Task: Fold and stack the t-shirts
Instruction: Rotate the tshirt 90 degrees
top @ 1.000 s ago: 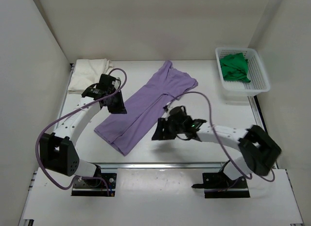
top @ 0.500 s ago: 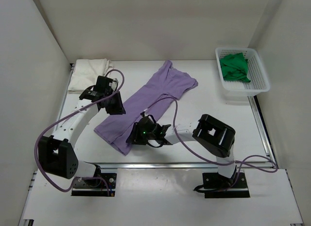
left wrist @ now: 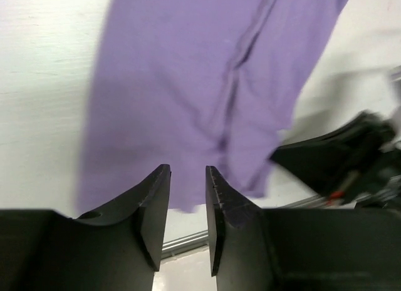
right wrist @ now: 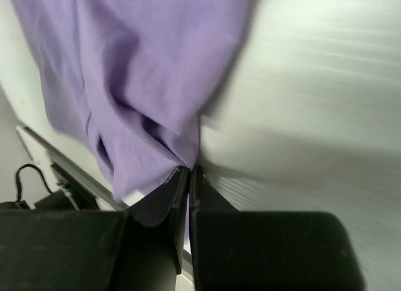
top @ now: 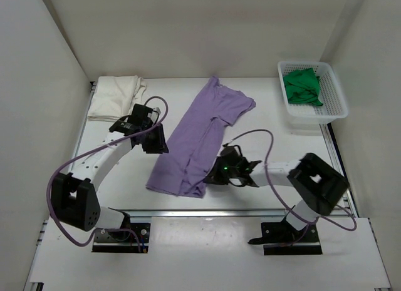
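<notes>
One lavender t-shirt (top: 200, 134) is laid in the middle of the table (top: 301, 147), its near right edge clamped by the right gripper (top: 213, 174). The left gripper (top: 158, 139) is held at its left edge, fingers parted, empty.

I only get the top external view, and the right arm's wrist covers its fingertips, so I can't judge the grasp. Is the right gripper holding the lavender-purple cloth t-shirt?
Observer: Yes. The right wrist view shows the right gripper shut, with the edge of the lavender-purple cloth t-shirt pinched between its jaws.
Operator: And the left gripper, is it gripping the shirt too?
Observer: No. The left wrist view shows the left gripper open with nothing between its jaws. The shirt lies beyond them.
</notes>
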You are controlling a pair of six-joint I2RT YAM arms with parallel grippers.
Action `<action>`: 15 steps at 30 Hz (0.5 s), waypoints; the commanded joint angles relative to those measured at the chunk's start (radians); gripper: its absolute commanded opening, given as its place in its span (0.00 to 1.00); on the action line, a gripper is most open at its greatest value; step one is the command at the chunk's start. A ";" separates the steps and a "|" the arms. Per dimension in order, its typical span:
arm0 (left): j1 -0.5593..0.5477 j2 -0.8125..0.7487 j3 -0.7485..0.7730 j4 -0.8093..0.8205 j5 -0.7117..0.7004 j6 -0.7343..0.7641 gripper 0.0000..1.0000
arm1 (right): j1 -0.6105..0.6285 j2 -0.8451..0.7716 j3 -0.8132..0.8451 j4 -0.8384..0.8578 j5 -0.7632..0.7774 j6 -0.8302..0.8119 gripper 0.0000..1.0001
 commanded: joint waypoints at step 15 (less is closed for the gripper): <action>-0.096 -0.061 -0.341 0.008 0.134 0.012 0.55 | -0.385 -0.652 -0.267 -0.575 -0.330 -0.369 0.44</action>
